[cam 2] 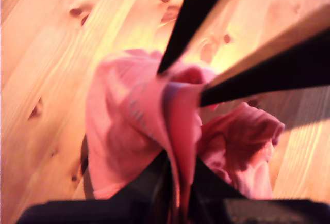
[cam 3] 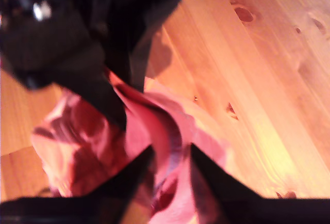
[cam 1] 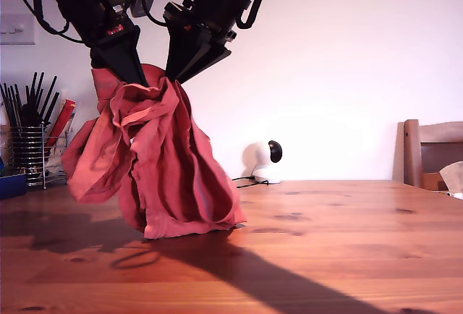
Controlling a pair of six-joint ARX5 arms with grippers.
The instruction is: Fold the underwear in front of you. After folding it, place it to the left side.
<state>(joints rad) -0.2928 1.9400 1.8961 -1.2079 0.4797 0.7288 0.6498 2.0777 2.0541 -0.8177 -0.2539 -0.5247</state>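
The coral-red underwear (cam 1: 155, 162) hangs bunched from one of two black grippers near the top of the exterior view's left half, and its lowest folds touch the wooden table (cam 1: 347, 249). One gripper (cam 1: 137, 75) pinches its top edge and the other gripper (cam 1: 176, 75) is open around it close beside; the wrist views do not show which arm is which. My first gripper (cam 2: 178, 157) is shut on a fold of the underwear (cam 2: 129, 126). My second gripper (cam 3: 172, 149) is open around the underwear (cam 3: 160, 126), with the other arm's fingers (cam 3: 111, 95) just beyond.
A wire holder (cam 1: 29, 151) with black utensils and a stiff red item stands at the exterior view's left, with a blue object (cam 1: 10, 184) beside it. A white round device (cam 1: 257, 160) with a cable sits at the table's back. A wooden chair (cam 1: 427, 151) stands at the exterior view's right.
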